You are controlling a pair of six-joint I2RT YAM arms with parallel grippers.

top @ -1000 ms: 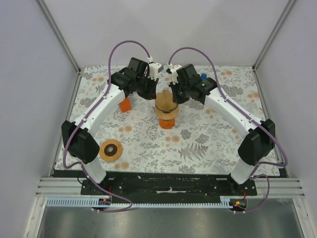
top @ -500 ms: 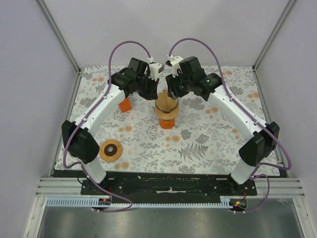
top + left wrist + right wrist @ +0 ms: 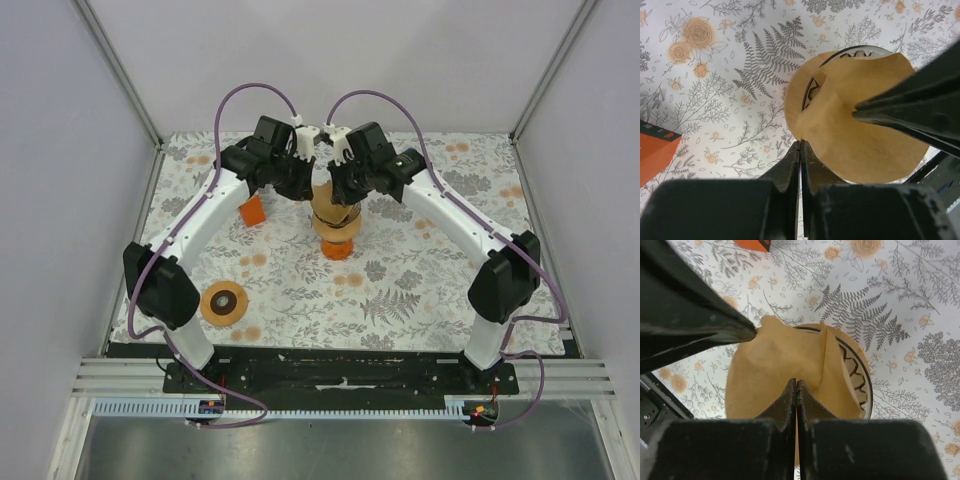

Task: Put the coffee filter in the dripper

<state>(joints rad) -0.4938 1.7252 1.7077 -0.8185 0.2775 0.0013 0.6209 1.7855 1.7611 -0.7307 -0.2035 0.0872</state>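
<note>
A brown paper coffee filter (image 3: 860, 135) stands as an opened cone over the dripper (image 3: 338, 238), whose dark ribbed rim (image 3: 856, 375) shows beside it. My left gripper (image 3: 801, 143) is shut on the filter's near edge. My right gripper (image 3: 797, 381) is shut on the opposite wall of the filter (image 3: 775, 360), with paper showing between its fingers. In the top view both grippers, left (image 3: 316, 190) and right (image 3: 344, 192), meet over the filter (image 3: 330, 203) at the back middle of the table.
An orange block (image 3: 251, 211) lies left of the dripper, under the left arm. An orange disc with a dark centre (image 3: 224, 302) sits at the front left. The floral tablecloth (image 3: 420, 290) is walled on three sides.
The right arm swung left from beside the dripper and its gripper now sits on the filter. The left gripper and the filter have stayed in place.
</note>
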